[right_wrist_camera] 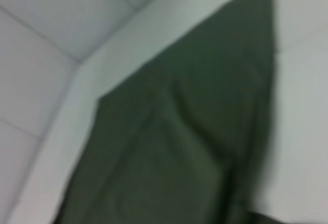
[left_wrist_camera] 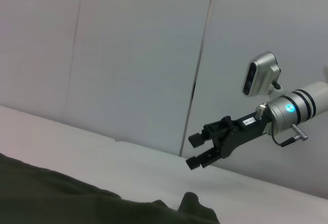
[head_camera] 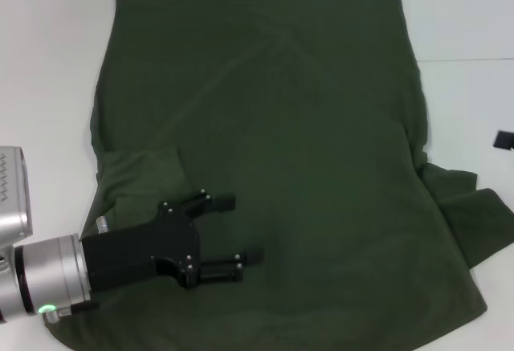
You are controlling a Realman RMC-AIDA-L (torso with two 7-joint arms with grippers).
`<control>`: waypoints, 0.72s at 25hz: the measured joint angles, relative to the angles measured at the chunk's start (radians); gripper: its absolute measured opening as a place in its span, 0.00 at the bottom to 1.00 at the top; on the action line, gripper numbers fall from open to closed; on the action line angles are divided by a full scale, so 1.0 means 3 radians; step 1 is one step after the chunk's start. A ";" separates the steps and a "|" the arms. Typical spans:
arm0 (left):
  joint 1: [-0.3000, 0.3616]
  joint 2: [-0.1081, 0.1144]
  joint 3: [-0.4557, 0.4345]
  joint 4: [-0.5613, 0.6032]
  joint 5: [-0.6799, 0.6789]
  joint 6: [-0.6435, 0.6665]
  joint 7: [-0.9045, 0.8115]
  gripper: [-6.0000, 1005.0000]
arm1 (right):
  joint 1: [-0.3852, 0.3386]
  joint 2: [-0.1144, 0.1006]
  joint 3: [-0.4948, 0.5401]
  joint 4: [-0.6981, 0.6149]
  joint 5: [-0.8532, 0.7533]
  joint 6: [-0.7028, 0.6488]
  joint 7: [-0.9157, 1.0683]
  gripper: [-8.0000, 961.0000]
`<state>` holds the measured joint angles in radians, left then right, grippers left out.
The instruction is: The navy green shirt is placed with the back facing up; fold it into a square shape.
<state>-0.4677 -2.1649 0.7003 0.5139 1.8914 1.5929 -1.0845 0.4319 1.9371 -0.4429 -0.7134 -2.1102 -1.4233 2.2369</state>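
Observation:
The navy green shirt (head_camera: 289, 126) lies spread flat over the white table, plain side up. Its near left sleeve (head_camera: 140, 176) is folded inward onto the body, while the near right sleeve (head_camera: 474, 214) sticks out sideways. My left gripper (head_camera: 237, 230) hovers over the shirt's near left part, open, with nothing between its fingers. Only a black tip of my right gripper (head_camera: 503, 140) shows at the table's right edge. The left wrist view shows this right gripper (left_wrist_camera: 193, 151) held above the table beyond the shirt (left_wrist_camera: 51, 198), open and empty. The right wrist view shows the shirt (right_wrist_camera: 179, 147) from above.
White table (head_camera: 48, 62) surrounds the shirt on the left, far and right sides. A seam in the table top (head_camera: 466, 60) runs along the right. Pale wall panels (left_wrist_camera: 128, 55) stand behind the table.

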 joint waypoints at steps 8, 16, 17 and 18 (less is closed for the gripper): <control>0.0010 -0.0004 0.0028 -0.0039 -0.0012 -0.0066 0.0033 0.91 | -0.0023 -0.0056 0.0002 0.0041 -0.0259 0.0165 0.0089 0.93; 0.0010 -0.0004 0.0028 -0.0058 -0.0023 -0.0090 0.0034 0.91 | 0.0030 0.0013 -0.0038 0.0190 -0.0272 0.0325 -0.0045 0.93; 0.0009 -0.0004 0.0026 -0.0079 -0.0024 -0.0101 0.0035 0.91 | 0.0040 0.0016 -0.0039 0.0223 -0.0272 0.0346 -0.0072 0.93; 0.0009 -0.0004 0.0025 -0.0083 -0.0024 -0.0102 0.0035 0.91 | 0.0051 0.0018 -0.0040 0.0255 -0.0273 0.0367 -0.0092 0.93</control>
<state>-0.4651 -2.1660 0.7077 0.4891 1.8842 1.5622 -1.0740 0.4471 1.9424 -0.4551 -0.6369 -2.1920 -1.3132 2.2094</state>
